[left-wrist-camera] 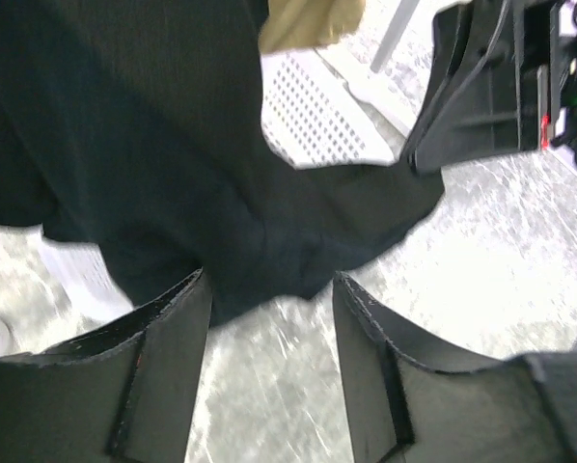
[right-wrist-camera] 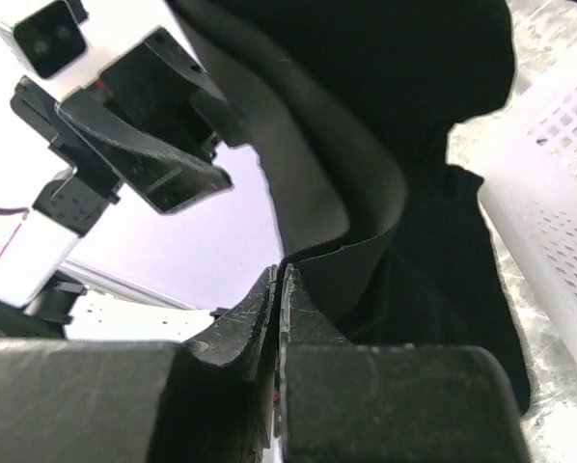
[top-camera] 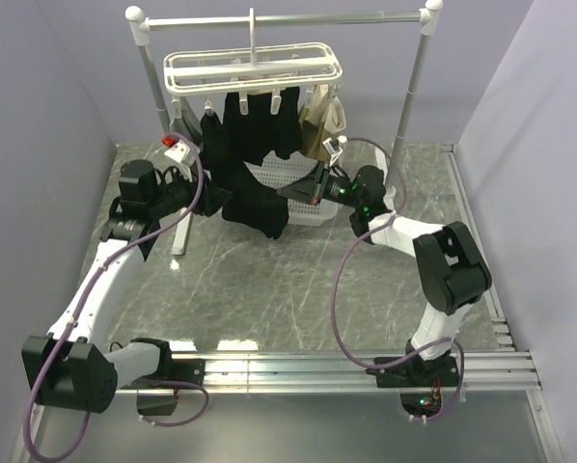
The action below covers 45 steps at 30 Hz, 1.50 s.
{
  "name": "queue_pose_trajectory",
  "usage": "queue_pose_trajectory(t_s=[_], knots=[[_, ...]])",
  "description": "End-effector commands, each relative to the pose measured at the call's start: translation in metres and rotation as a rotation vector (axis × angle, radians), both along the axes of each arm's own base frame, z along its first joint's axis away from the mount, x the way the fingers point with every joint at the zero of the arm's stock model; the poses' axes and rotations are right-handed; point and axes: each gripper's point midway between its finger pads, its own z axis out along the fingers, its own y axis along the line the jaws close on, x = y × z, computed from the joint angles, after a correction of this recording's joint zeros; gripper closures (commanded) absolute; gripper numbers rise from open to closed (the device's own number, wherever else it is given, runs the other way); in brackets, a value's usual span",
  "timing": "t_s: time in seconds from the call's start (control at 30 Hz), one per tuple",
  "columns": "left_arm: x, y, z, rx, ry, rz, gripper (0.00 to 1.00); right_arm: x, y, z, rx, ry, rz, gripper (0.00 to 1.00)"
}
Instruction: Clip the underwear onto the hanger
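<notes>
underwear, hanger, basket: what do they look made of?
The underwear: soft matte black fabric, likely knit; it drapes and folds. The hanger: white plastic by the look, slightly glossy, thin moulded bars. The basket: white plastic, probably rigid, with a regular grid of holes.

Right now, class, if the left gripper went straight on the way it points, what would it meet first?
The black underwear, hanging just beyond the left gripper, most likely; the white basket lies behind, though depth is unclear.
</notes>
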Motion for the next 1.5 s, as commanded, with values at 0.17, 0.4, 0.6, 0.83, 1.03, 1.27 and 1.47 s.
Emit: queue_pose_trajectory(t_s=[0.17, 0.4, 0.6, 0.83, 1.03, 1.27, 1.47], knots=[[-0.047, 0.009, -0.006, 0.007, 0.038, 0.013, 0.43, -0.004, -0.014, 0.014, -0.115, -0.139, -0.104, 1.0], [-0.064, -0.007, 0.006, -0.065, -0.024, -0.081, 0.64, -0.011, -0.033, 0.023, -0.198, -0.271, -0.201, 1.0], [-0.032, -0.036, -0.012, -0.047, 0.013, -0.065, 0.78, -0.03, -0.035, 0.038, -0.228, -0.388, -0.167, 1.0], [0.01, -0.074, -0.003, -0.109, -0.034, -0.037, 0.86, -0.084, -0.016, 0.047, -0.299, -0.604, 0.015, 1.0], [0.022, -0.099, 0.013, -0.272, -0.045, -0.089, 0.84, -0.11, 0.004, 0.024, -0.412, -0.793, 0.125, 1.0], [0.009, -0.111, 0.026, -0.348, -0.062, -0.187, 0.79, -0.075, 0.016, -0.009, -0.54, -0.747, 0.078, 1.0], [0.013, -0.109, 0.015, -0.31, -0.037, -0.167, 0.69, -0.072, 0.031, -0.017, -0.555, -0.746, 0.088, 1.0]])
